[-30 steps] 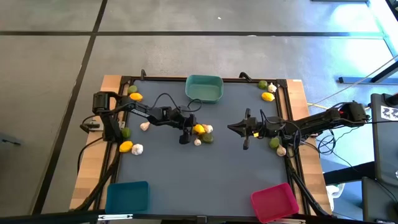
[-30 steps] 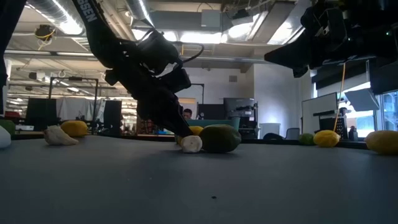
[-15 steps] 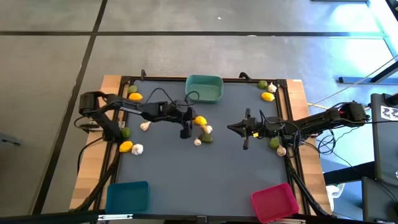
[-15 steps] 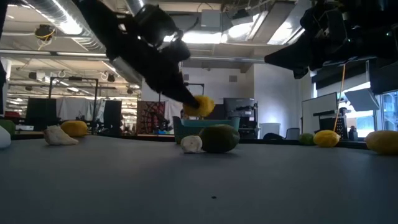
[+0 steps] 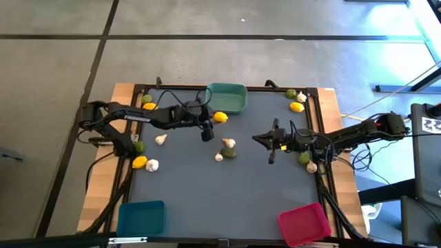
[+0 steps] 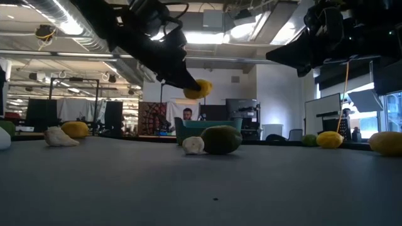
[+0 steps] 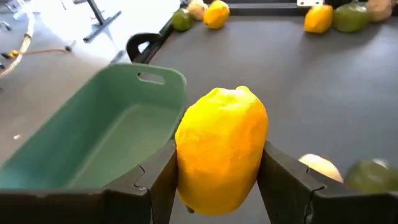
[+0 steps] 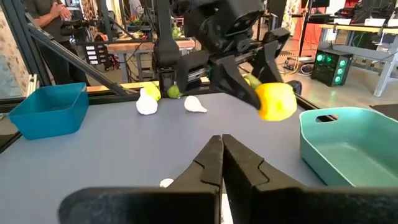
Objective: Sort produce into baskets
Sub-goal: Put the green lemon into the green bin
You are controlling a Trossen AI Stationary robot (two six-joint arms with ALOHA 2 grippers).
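Observation:
My left gripper (image 5: 218, 118) is shut on a yellow lemon (image 7: 222, 149), raised above the table just in front of the teal-green basket (image 5: 226, 98). The lemon also shows in the low view (image 6: 196, 89), high above the table top. My right gripper (image 5: 265, 141) is shut and empty, hovering right of the table's middle. Below the lemon's old place a garlic bulb (image 5: 229, 143), a lime (image 5: 229, 153) and a small garlic bulb (image 5: 218, 157) lie on the table. The blue basket (image 5: 140, 218) and the pink-red basket (image 5: 303, 222) stand at the near corners. My left gripper pinches the lemon's two opposite sides (image 7: 186, 155) between its two fingers (image 7: 283, 180). The fingers come from the table's left, slanting down. The lemon is lifted clear of the table, next to the teal-green basket's near rim (image 7: 163, 78).
Lemons, limes (image 5: 304, 158) and garlic bulbs lie along the left edge (image 5: 139, 162) and the far left corner (image 5: 149, 107). More lie at the far right corner (image 5: 297, 107) and beside my right arm. The table's near middle is bare mat.
My left gripper has lifted the lemon off the cluster at the table's middle and carried it up and toward the far edge, close to the teal-green basket. The garlic bulbs and the lime have stayed on the table.

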